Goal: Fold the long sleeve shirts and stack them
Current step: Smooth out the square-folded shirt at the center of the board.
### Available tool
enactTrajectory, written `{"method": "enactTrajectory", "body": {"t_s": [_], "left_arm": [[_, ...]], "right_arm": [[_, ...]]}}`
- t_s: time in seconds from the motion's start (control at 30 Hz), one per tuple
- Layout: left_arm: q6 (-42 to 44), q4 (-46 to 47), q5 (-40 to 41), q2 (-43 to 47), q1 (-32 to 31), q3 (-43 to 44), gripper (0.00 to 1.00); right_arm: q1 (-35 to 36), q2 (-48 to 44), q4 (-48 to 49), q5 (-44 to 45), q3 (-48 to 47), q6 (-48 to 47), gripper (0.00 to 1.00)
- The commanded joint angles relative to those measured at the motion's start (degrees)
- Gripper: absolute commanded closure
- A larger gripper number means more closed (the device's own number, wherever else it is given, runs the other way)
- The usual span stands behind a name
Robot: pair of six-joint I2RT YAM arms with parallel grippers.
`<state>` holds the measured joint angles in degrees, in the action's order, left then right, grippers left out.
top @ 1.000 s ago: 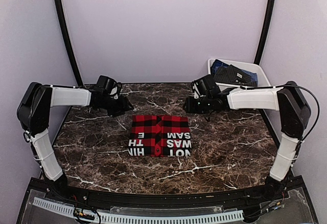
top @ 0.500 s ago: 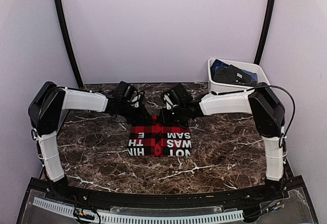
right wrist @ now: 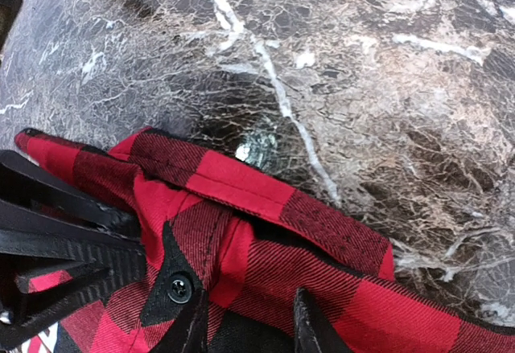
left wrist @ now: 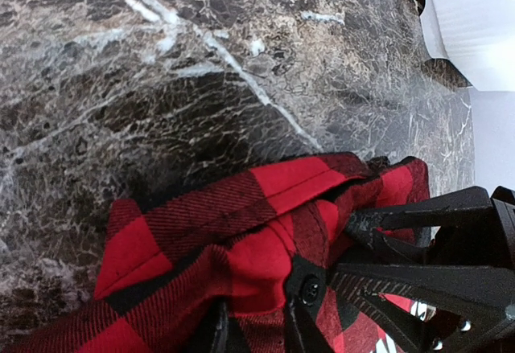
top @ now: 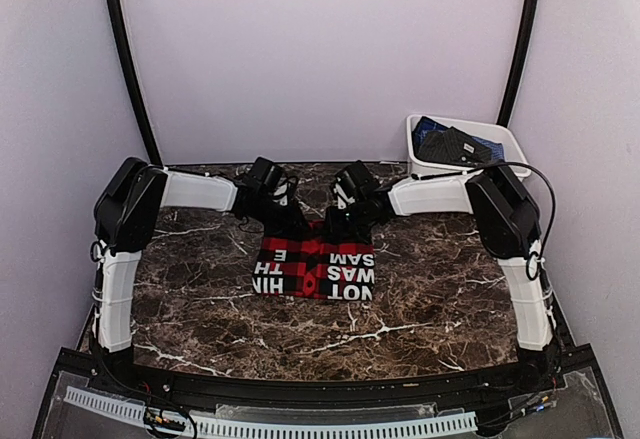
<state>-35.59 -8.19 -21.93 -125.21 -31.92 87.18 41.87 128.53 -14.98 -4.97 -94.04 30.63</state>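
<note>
One long sleeve shirt (top: 315, 271), red-and-black check flannel with white letters, lies folded in a rectangle at the middle of the marble table (top: 200, 299). My left gripper (top: 293, 221) and right gripper (top: 338, 221) meet at the middle of its far edge. In the left wrist view the left gripper (left wrist: 255, 333) is part open at a raised bunch of the flannel (left wrist: 209, 216) beside a black button (left wrist: 310, 290). In the right wrist view the right gripper (right wrist: 251, 327) is part open at the flannel (right wrist: 322, 277) just behind the hem. The far edge is bunched and lifted slightly.
A white plastic tub (top: 512, 141) stands at the far right corner with dark clothes (top: 455, 146) in it. Each gripper's black fingers show in the other's wrist view, almost touching. Black frame posts stand at both back corners.
Both arms swung in from the far sides of the table to the shirt's far edge. The shirt's far edge is now drawn together and raised between the two grippers.
</note>
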Motion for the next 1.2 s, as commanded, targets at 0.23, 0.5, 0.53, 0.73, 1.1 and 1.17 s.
{"method": "enactTrajectory", "body": {"t_s": [0.23,0.5,0.53,0.73,1.1,1.17], "left_arm": [[3.08,-8.67,1.22,12.72,0.39,-4.03,0.71],[2.92,-9.62,1.81,22.34,0.37,-17.18,0.71],[2.91,-9.82,1.85,23.57,0.37,-18.17,0.71],[1.78,-6.67,-3.34,26.66,0.37,-26.68,0.71],[1.74,-8.43,-0.21,26.54,0.37,-34.01,0.72],[1.86,-9.06,0.43,27.77,0.37,-33.94,0.72]], "right_arm": [[-2.63,-7.25,-3.07,0.37,2.99,-1.22,0.69],[-5.42,-3.61,-2.96,-1.59,4.56,-1.05,0.74],[-5.46,-3.15,-3.37,-1.43,4.42,-1.2,0.75],[-6.43,-2.35,-4.77,-0.8,3.6,-1.67,0.75],[-6.34,-5.88,-10.03,1.12,-0.23,-4.95,0.73],[-6.09,-7.93,-10.69,0.98,0.09,-5.18,0.73]]}}
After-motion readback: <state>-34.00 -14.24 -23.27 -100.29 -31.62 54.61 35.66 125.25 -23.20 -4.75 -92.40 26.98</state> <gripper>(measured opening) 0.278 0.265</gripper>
